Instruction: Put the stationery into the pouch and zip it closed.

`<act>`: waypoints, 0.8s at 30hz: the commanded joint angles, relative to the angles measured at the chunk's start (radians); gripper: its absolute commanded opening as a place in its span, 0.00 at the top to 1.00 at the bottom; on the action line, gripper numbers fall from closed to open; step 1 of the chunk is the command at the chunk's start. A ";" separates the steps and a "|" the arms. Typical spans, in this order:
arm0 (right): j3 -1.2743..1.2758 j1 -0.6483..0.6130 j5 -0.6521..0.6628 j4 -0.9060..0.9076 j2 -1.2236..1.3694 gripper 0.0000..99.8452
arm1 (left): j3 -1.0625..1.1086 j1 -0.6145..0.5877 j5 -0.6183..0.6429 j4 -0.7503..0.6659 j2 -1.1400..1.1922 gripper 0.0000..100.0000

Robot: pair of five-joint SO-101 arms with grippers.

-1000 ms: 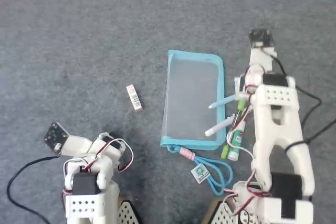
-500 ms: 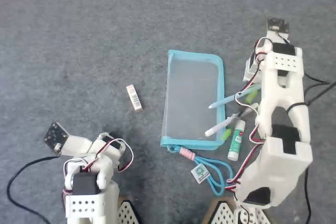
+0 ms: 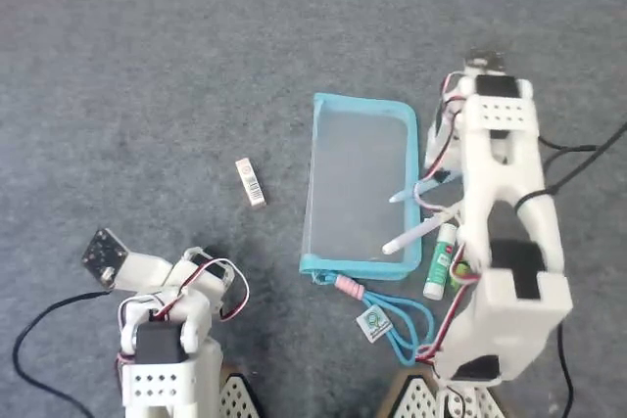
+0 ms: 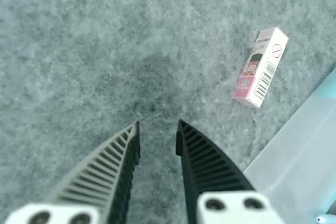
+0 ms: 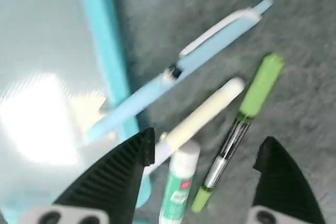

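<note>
My right tool (image 5: 208, 141) is wide open and empty, white pen (image 5: 202, 114) and glue stick (image 5: 177, 184) just under it; my left tool (image 4: 157, 125) is barely open, empty.

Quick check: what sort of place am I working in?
Likely a robot test bench: grey carpet-like mat, left arm and right arm mounted at its edge, pouch and pens laid out.

Eraser (image 3: 251, 182) L of pouch (image 3: 358, 183), pens (image 3: 416, 232) R
</note>
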 commanded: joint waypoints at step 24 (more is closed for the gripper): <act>0.749 0.104 0.072 -0.541 -0.262 0.91 | -0.013 -0.009 -0.011 -0.009 0.002 0.89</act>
